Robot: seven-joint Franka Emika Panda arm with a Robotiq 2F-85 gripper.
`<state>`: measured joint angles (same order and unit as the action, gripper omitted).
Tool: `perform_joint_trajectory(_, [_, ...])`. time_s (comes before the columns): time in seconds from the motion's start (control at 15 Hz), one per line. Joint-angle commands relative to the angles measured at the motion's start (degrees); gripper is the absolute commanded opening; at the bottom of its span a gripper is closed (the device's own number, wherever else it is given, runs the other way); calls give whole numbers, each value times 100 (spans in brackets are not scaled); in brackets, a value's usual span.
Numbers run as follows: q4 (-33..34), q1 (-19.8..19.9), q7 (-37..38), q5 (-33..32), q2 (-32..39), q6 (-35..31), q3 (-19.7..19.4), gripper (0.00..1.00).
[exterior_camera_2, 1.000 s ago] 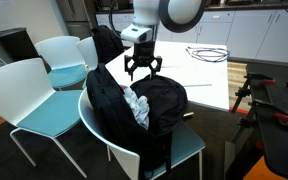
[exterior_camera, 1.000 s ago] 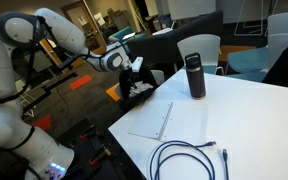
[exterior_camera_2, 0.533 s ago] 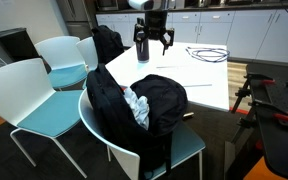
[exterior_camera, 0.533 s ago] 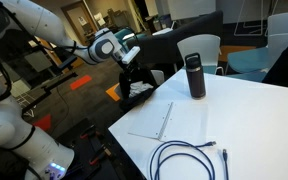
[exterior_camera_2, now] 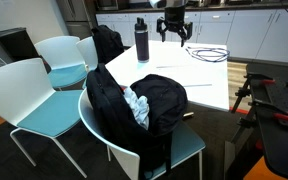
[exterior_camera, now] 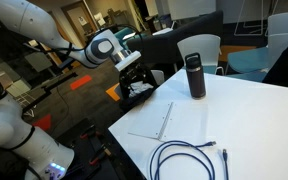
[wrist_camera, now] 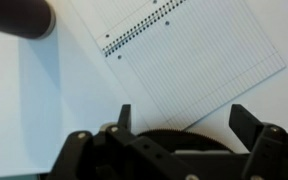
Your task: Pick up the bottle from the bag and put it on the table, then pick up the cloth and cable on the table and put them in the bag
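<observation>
Two of three moves look done: bottle [exterior_camera: 195, 76] upright on the bench [exterior_camera: 254, 120], cloth [exterior_camera_2: 136, 104] poking from the bag [exterior_camera_2: 164, 100] (open top). Cable [exterior_camera: 184, 160] lies looped on the bench, untouched. Pincer [exterior_camera_2: 175, 34] spread, empty.

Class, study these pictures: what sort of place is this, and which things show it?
Probably an office break room or shared meeting area: a large white rectangular table, white-shelled chairs with teal seats beside it, and a row of white cabinets behind.
</observation>
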<state>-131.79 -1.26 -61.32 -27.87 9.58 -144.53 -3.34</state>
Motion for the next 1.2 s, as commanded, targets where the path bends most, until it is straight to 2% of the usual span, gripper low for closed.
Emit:
perform_joint_trajectory(0.0, [-301, 277, 862, -276, -95, 107, -235, 100])
perform_joint_trajectory(0.47, [-547, 982, 1939, -104, 234, 19, -758, 100])
perform_joint_trajectory(0.53, [-469, 953, 1592, -166, 178, 42, -631, 100])
perform_joint_trajectory(0.87, [-488, 1079, 1804, -154, 306, 38, -702, 100])
perform_joint_trajectory(1.13, [-1089, 1457, 1858, 405, 28, -725, -813, 100])
